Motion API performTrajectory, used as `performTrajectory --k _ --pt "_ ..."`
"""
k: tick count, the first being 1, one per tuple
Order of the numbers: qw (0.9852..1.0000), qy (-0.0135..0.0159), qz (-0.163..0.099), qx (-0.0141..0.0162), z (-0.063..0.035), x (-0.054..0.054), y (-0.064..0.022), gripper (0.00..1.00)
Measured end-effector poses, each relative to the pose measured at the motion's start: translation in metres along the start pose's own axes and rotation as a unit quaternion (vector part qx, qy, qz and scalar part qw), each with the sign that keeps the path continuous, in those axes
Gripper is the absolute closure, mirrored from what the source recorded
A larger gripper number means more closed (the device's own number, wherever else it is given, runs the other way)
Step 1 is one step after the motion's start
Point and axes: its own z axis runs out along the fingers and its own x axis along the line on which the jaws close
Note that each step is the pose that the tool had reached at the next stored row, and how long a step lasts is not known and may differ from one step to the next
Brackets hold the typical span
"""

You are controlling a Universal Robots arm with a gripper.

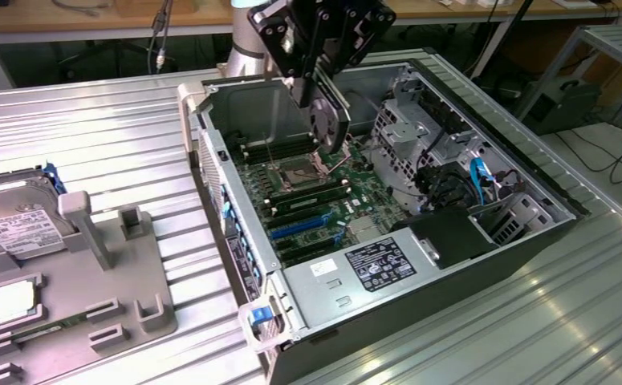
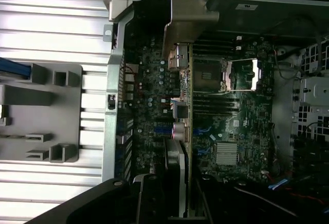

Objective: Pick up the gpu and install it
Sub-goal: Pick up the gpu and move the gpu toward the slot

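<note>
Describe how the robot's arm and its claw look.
The arm is a round, pale grey tube. The claw is black and blocky, with small round screw holes on its side plate and long, narrow black fingers.

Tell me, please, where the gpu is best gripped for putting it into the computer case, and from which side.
Grip the gpu by its long upper edge, from above, as the gripper does now. The card hangs on edge over the motherboard, so its lower edge and its metal bracket are free.
</note>
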Motion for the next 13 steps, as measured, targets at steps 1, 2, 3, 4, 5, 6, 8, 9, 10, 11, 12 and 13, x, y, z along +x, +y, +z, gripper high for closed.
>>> performTrajectory --k 1,2,3,4,5,6,8,9,10,11,12,13 --pt "1.0000 0.0000 0.000 0.0000 0.0001 -0.002 -0.0001 0.72" --pt "1.0000 0.0000 0.000 0.0000 0.0001 -0.003 -0.0002 0.72" --pt "1.0000 0.0000 0.000 0.0000 0.0002 -0.005 -0.0003 0.72" --pt "1.0000 0.0000 0.000 0.0000 0.0002 -0.006 -0.0004 0.72" --pt "1.0000 0.0000 0.000 0.0000 0.0002 -0.006 -0.0005 0.72" --pt "1.0000 0.0000 0.000 0.0000 0.0002 -0.006 -0.0005 0.72" --pt "1.0000 0.0000 0.000 0.0000 0.0002 -0.008 -0.0005 0.72" --pt "1.0000 0.0000 0.000 0.0000 0.0003 -0.008 -0.0005 0.72" --pt "1.0000 0.0000 0.000 0.0000 0.0003 -0.009 -0.0005 0.72" --pt "1.0000 0.0000 0.000 0.0000 0.0003 -0.010 -0.0006 0.72" --pt "1.0000 0.0000 0.000 0.0001 0.0003 -0.011 -0.0007 0.72" --pt "1.0000 0.0000 0.000 0.0000 0.0003 -0.012 -0.0007 0.72"
